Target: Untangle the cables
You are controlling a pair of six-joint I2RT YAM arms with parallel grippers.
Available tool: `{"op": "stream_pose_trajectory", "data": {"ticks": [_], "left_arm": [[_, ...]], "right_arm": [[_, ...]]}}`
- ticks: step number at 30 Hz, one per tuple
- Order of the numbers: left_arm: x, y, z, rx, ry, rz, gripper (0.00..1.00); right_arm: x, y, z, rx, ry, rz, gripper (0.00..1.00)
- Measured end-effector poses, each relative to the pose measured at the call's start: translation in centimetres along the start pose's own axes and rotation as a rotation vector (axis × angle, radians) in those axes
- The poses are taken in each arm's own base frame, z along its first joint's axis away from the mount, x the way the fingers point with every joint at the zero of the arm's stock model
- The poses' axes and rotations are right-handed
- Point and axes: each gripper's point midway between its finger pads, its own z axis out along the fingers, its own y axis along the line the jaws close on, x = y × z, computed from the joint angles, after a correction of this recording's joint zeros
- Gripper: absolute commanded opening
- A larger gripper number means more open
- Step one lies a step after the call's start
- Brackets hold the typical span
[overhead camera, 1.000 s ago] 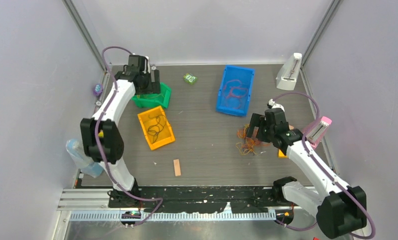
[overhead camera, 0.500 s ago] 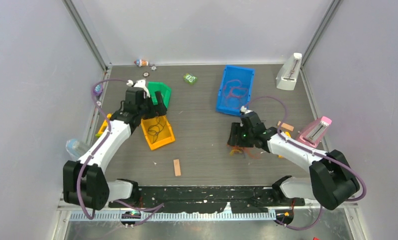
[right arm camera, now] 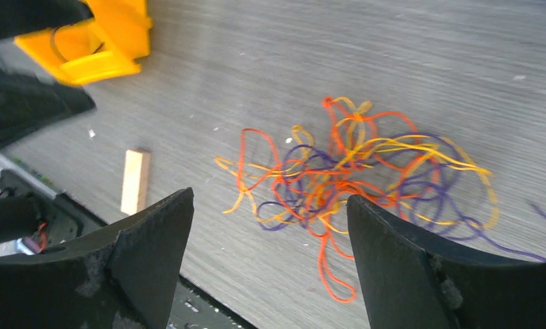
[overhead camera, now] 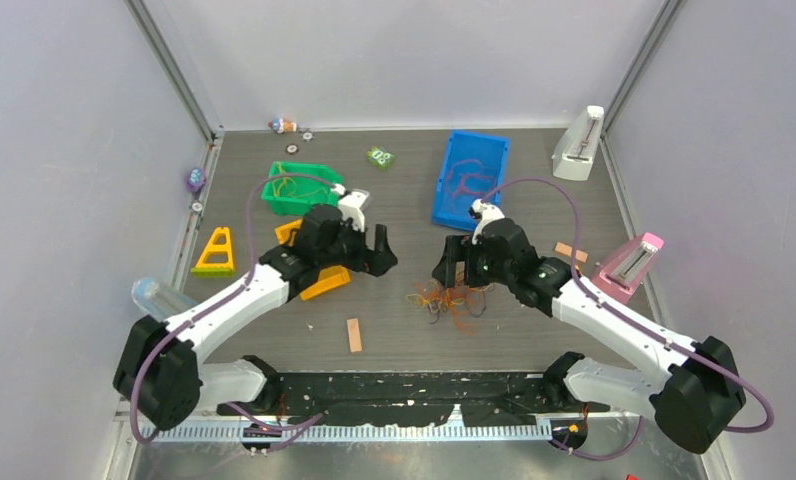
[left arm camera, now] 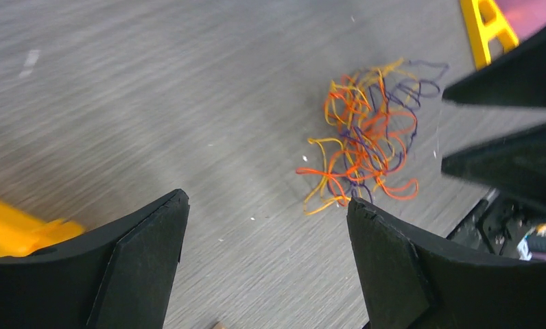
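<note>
The cables are one loose tangle of thin orange, red, yellow and dark purple wires [overhead camera: 448, 298] lying flat on the grey table near its middle. The tangle also shows in the left wrist view [left arm camera: 366, 140] and in the right wrist view [right arm camera: 352, 175]. My left gripper [overhead camera: 377, 254] is open and empty, to the left of the tangle and apart from it, over bare table [left arm camera: 267, 200]. My right gripper [overhead camera: 453, 268] is open and empty, just above the tangle's far edge; its jaws stand above the wires' far end [right arm camera: 270, 197] without touching them.
A blue bin [overhead camera: 502, 160] holding red wire stands at the back. A green bin [overhead camera: 304, 168] holds yellow-green wire. An orange bin [overhead camera: 326, 284] lies partly under my left arm. A small wooden block [overhead camera: 354, 334], a yellow stand [overhead camera: 215, 252] and a pink-topped device [overhead camera: 629, 262] are nearby.
Both arms swung in toward the middle of the table. My left arm left the back-left bins. The tangle has shifted left, toward the centre.
</note>
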Motion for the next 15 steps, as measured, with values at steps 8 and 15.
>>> {"op": "stream_pose_trajectory", "data": {"ticks": [8,15], "left_arm": [[4.3,-5.4,5.0,0.15,0.192,0.085,0.8],[4.9,-8.9,7.9,0.249,0.245,0.1,0.76]], "right_arm": [[-0.8,-7.0,-1.4,0.225,-0.007,0.055,0.66],[1.3,-10.4,-1.3,0.297,0.066,0.091,0.61]]}}
